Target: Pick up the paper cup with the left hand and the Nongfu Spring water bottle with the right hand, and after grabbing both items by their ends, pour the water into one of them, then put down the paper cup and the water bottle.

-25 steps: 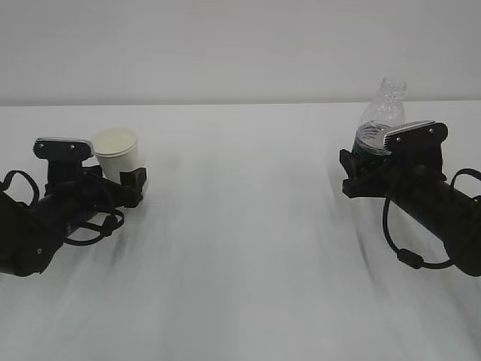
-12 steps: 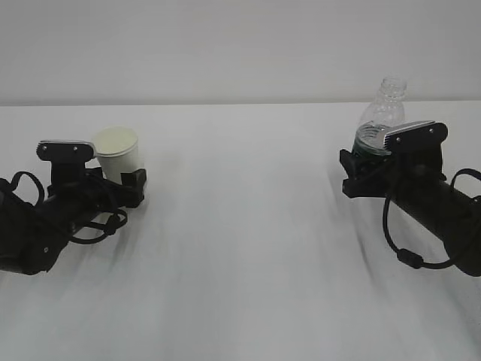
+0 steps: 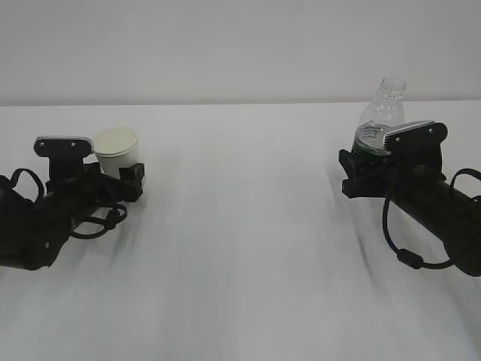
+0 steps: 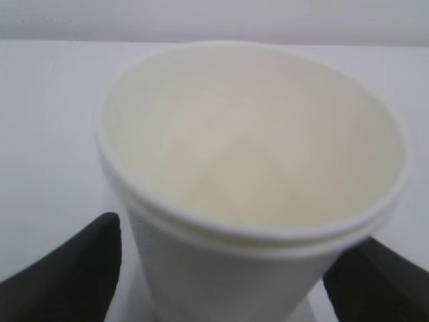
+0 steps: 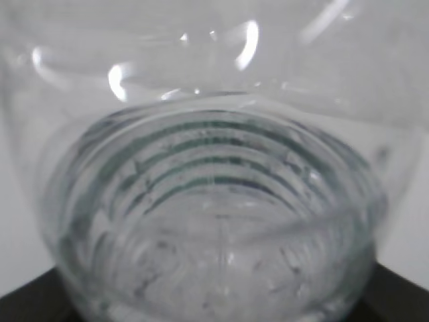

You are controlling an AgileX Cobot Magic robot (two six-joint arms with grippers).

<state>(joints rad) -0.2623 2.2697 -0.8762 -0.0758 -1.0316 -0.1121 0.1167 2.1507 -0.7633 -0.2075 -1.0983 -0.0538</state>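
Item 1, paper cup (image 3: pixel 116 153): upright on the white table (image 3: pixel 240 248), far left of the Nongfu Spring water bottle (image 3: pixel 381 116). Rolled rim intact, cream inside. Nothing stands near it on its far side or on its bottle-facing side.

Item 2, left hand (image 3: pixel 113 179): low on the table, reaching in from the left edge. Its black fingers (image 4: pixel 74 268) stand spread on either side of the cup's lower wall; they do not press the wall, so the cup is not grasped.

Item 3, Nongfu Spring water bottle: well right of the cup, uncapped neck uppermost, leaning slightly. Ribbed lower body fills the right wrist view.

Item 4, right hand (image 3: pixel 366 169): at the bottle's lower part, its grey plate hiding the label zone. Fingers sit around the base, apparently grasping it.

Item 5, table: a broad bare stretch lies between cup and bottle; its far edge meets the wall behind both.
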